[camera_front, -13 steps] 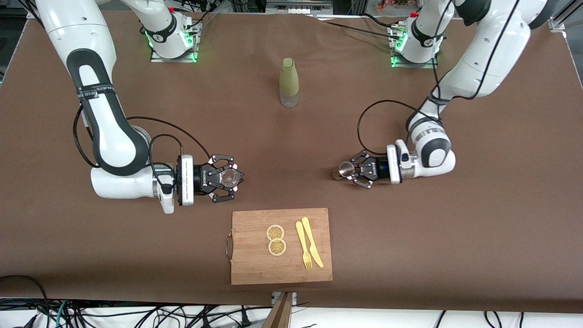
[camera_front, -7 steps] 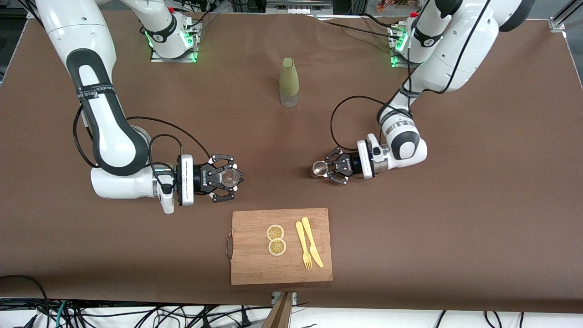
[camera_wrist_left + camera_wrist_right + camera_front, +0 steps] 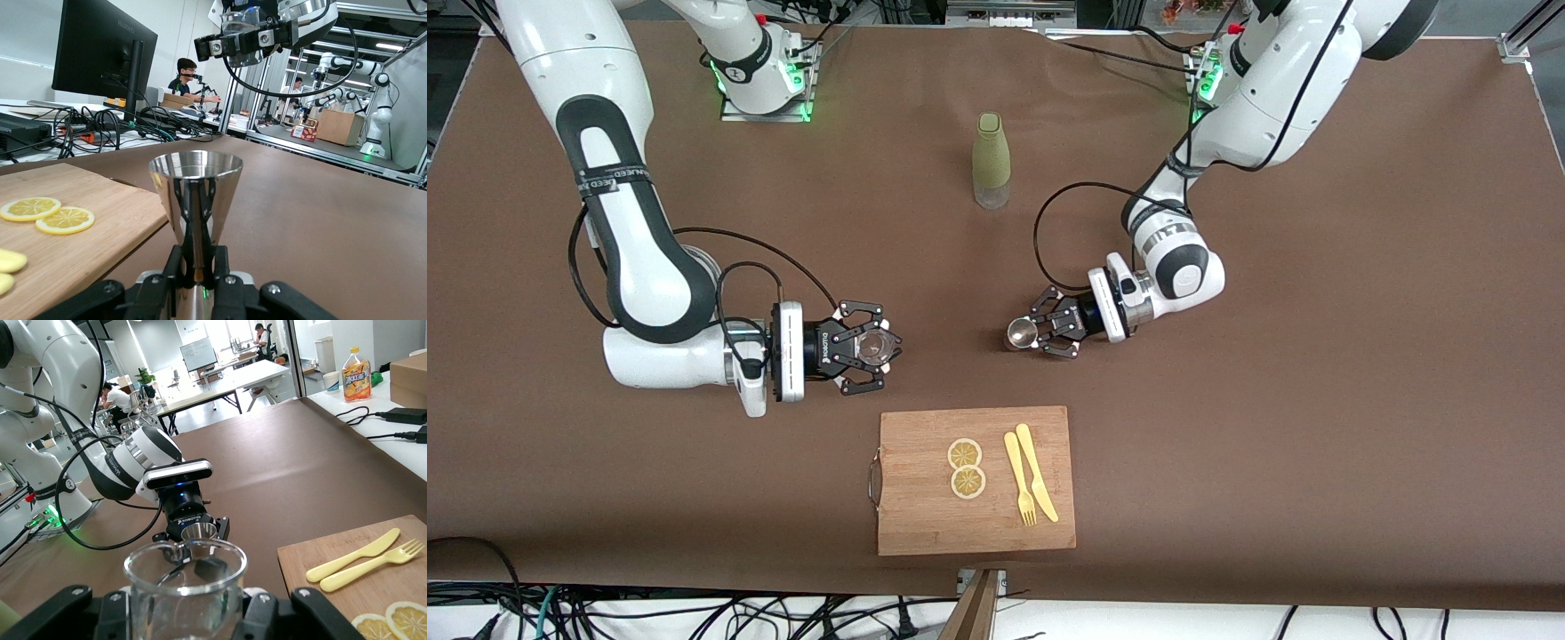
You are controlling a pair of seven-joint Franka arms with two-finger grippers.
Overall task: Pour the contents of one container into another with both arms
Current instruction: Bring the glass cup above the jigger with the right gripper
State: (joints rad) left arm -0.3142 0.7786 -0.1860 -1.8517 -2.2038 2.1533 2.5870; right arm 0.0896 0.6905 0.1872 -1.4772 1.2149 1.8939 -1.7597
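My right gripper (image 3: 879, 347) is shut on the small clear glass tumbler (image 3: 875, 346), holding it upright over the brown table near the cutting board's handle corner. In the right wrist view the tumbler (image 3: 185, 587) fills the space between the fingers (image 3: 267, 613). My left gripper (image 3: 1040, 333) is shut on the narrow waist of the silver jigger (image 3: 1020, 334), which stands upright with its open cone up (image 3: 195, 187). The jigger is apart from the tumbler, toward the left arm's end of the table. The left wrist view shows the right gripper (image 3: 253, 37) farther off.
An olive-green bottle (image 3: 991, 160) stands mid-table, farther from the front camera than both grippers. A wooden cutting board (image 3: 916, 520) lies nearer the front camera, carrying two lemon slices (image 3: 966, 468) and a yellow plastic fork and knife (image 3: 1030, 484).
The left arm has carried the jigger sideways toward the right arm's end of the table, closing the gap to the tumbler. The right arm and the tumbler have not moved.
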